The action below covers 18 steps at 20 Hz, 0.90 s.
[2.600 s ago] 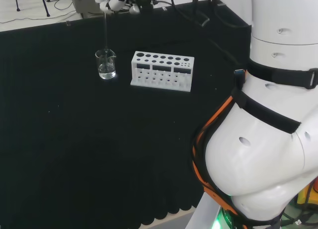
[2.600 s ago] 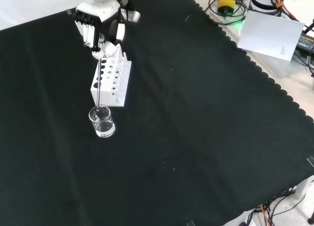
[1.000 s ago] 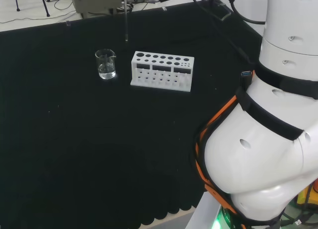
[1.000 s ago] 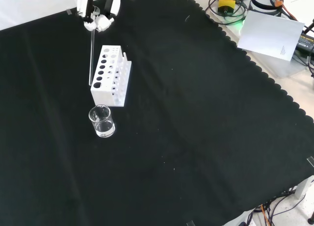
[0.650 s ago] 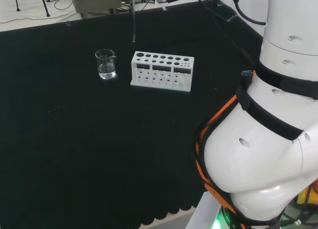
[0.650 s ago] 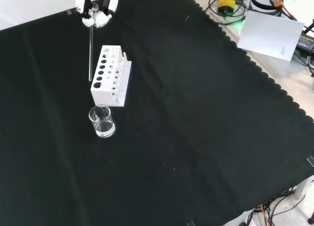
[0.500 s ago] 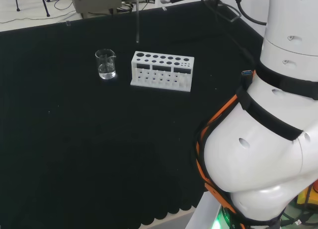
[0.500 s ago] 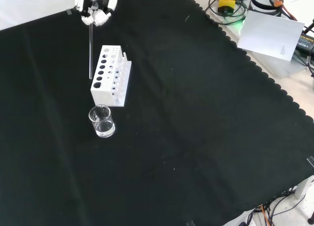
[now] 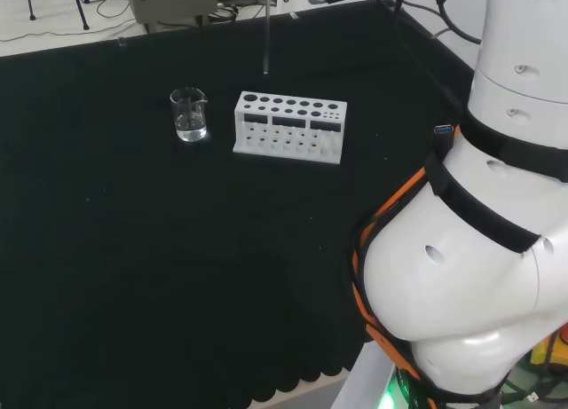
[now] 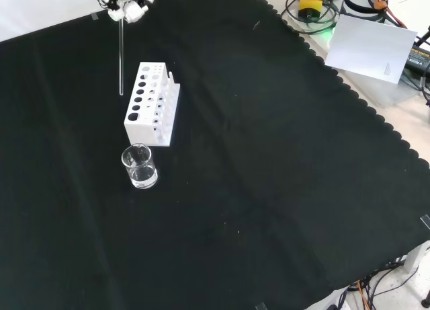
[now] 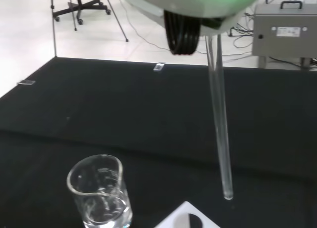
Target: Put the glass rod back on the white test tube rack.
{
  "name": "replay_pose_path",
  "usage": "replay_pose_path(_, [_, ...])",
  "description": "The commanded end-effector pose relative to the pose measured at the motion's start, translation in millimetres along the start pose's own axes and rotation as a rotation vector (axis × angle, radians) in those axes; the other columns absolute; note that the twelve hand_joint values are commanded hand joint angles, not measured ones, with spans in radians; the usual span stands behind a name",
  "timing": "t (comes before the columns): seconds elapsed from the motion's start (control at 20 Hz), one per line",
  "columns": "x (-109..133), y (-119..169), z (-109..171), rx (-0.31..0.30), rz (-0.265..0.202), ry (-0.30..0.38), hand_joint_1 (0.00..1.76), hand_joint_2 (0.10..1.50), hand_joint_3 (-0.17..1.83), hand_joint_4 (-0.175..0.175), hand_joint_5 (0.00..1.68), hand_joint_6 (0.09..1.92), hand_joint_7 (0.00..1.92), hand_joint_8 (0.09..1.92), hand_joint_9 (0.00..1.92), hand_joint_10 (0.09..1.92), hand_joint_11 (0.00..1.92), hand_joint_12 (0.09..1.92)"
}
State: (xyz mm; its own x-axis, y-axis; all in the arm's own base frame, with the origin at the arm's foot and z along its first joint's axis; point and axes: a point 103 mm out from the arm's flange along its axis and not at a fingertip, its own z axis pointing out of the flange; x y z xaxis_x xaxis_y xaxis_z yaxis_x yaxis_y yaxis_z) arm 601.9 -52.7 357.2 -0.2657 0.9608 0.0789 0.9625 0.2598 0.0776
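I have the robot hand [image 10: 127,6] pinching the top of the glass rod [image 10: 121,58], which hangs upright so its tip can drop straight into a hole. The tip hovers beside the white test tube rack [image 10: 152,103], clear of it, and the beaker [image 10: 139,167] stands just beside the rack's end on the counter [image 10: 269,162].

At the top left edge of the front view, the hand [image 10: 125,6] pinches the top of a thin glass rod [image 10: 121,58]. The rod hangs straight down, clear of everything, its lower tip beside the left side of the white test tube rack [image 10: 152,104]. Just below the rack, a small clear beaker [image 10: 139,167] stands on the black cloth [image 10: 269,155], apart from the rack.
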Motion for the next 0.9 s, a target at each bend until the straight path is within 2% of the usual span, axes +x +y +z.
replay_pose_path(0.05, [-16.5,-12.8,-1.2,0.003,0.031,-0.002,1.31,0.68,0.7,-0.175,1.18,0.57,1.2,1.12,1.72,0.87,1.71,0.86])
replay_pose_path(0.4, [-21.5,-27.1,-0.1,-0.008,0.05,-0.007,1.31,0.68,0.7,-0.175,1.18,0.57,1.2,1.12,1.72,0.87,1.71,0.86])
replay_pose_path(0.9, [-22.0,-42.6,-1.7,-0.021,0.048,-0.01,1.31,0.68,0.71,-0.175,1.18,0.57,1.2,1.11,1.72,0.87,1.71,0.87])
